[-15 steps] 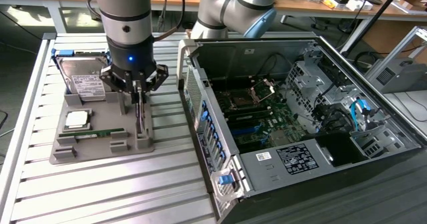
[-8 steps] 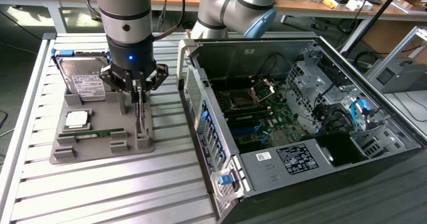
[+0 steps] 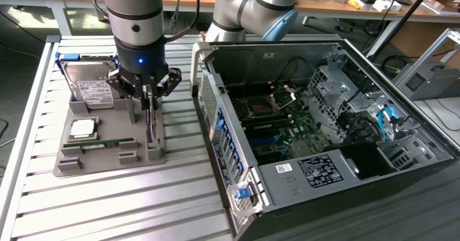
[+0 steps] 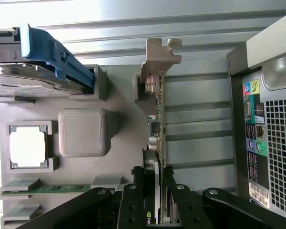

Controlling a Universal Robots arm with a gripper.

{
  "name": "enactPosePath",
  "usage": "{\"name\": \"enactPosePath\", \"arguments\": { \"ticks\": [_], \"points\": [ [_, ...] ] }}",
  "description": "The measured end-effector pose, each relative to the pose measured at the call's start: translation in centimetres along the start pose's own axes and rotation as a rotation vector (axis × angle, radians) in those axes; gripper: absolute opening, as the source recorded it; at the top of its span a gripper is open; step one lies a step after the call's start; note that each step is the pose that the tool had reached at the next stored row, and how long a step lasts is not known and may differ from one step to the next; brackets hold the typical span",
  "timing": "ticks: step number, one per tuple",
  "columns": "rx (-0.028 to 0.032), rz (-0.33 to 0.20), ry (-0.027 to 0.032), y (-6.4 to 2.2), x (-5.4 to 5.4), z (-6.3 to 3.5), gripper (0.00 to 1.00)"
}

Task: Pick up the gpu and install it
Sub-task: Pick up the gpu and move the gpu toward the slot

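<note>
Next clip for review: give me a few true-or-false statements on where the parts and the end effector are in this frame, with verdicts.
1. The gpu stands on edge in the grey tray. True.
2. The end effector hangs over the open computer case. False: it is down at the gpu, over the tray, on the exterior view's left of the case.
3. The hard drive sits in the tray. True.
4. The memory stick is plugged into the board inside the case. False: it lies in the tray, beside the gpu.
</note>
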State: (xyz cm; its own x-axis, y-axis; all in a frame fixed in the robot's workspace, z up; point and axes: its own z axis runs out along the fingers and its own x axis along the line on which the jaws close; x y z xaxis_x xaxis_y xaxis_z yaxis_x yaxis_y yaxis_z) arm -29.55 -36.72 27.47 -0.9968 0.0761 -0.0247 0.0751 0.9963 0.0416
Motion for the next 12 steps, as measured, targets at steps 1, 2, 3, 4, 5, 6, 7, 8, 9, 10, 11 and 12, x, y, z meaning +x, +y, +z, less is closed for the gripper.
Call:
{"name": "enactPosePath", "arguments": {
  "ticks": [1,2,3,4,5,6,7,8,9,10,11,12],
  "points": [
    [0.0000,0.000,0.0001,0.00,0.00,-0.04,0.27],
    [0.0001,0.000,0.0001,0.00,0.00,-0.07,0.27],
    [0.0000,0.000,0.0000,0.01,0.00,-0.11,0.27],
    [0.0001,0.000,0.0001,0.01,0.00,-0.16,0.27],
    [0.0001,0.000,0.0001,0.01,-0.01,-0.21,0.27],
    [0.0000,0.000,0.0000,0.01,-0.01,-0.26,0.27],
    [0.0001,0.000,0.0001,0.01,-0.01,-0.31,0.27],
    [0.0000,0.000,0.0000,0.02,-0.01,-0.35,0.27],
    [0.0001,0.000,0.0001,0.02,-0.01,-0.40,0.27],
    [0.0000,0.000,0.0000,0.02,-0.01,-0.45,0.27],
    [0.0000,0.000,0.0000,0.02,-0.01,-0.50,0.27],
    [0.0000,0.000,0.0000,0.02,-0.02,-0.56,0.27]
  ]
}}
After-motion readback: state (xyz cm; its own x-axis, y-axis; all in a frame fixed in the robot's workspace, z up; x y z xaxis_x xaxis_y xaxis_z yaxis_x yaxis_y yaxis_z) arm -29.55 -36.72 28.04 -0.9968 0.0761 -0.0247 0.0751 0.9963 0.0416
